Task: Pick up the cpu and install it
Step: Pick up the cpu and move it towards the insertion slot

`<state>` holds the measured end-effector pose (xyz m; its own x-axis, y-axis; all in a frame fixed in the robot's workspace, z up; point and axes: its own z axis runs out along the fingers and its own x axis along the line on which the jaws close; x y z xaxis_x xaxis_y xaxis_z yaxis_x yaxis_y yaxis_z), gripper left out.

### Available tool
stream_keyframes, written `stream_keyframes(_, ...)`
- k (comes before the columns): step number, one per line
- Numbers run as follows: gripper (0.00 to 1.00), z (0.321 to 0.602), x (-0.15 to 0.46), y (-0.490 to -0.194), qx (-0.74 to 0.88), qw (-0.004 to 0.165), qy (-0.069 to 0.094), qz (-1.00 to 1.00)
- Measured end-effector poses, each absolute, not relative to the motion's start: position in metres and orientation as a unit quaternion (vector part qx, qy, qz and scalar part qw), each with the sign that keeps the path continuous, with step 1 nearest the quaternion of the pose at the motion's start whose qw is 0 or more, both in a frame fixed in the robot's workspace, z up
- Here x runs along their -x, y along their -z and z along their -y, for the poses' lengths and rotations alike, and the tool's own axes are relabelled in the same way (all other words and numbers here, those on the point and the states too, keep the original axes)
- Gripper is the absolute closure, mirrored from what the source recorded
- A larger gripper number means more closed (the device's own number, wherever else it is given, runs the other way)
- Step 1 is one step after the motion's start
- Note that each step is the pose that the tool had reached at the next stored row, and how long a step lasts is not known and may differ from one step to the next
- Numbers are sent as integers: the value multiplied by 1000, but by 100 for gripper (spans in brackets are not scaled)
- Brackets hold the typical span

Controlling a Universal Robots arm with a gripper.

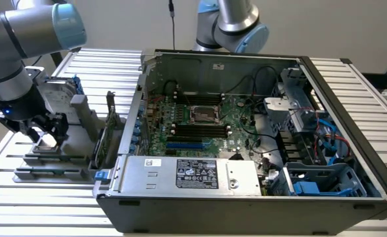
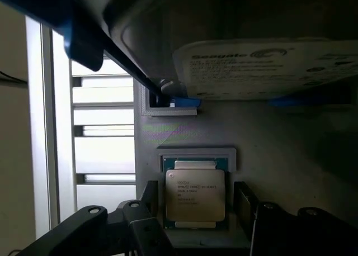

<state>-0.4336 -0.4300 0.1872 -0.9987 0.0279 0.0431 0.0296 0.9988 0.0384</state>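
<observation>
The cpu is a small square chip with a shiny metal top, lying flat in a recess of a grey holder block. In the exterior view the cpu sits at the exterior view's left, outside the computer case. My gripper is open, with one dark finger on each side of the chip and a gap between each finger and the chip's edge. In the exterior view the gripper hangs just above the chip. The motherboard's bare cpu socket shows in the middle of the open case.
A silver hard drive with blue brackets stands right behind the chip's holder. Upright cards in grey holders stand between the gripper and the open computer case. A second robot arm rises behind the case. The table is slatted metal.
</observation>
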Motion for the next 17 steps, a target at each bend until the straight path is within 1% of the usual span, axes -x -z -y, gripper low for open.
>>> stream_keyframes(17, 35, 429, 433, -186, 12, 24, 19, 999)
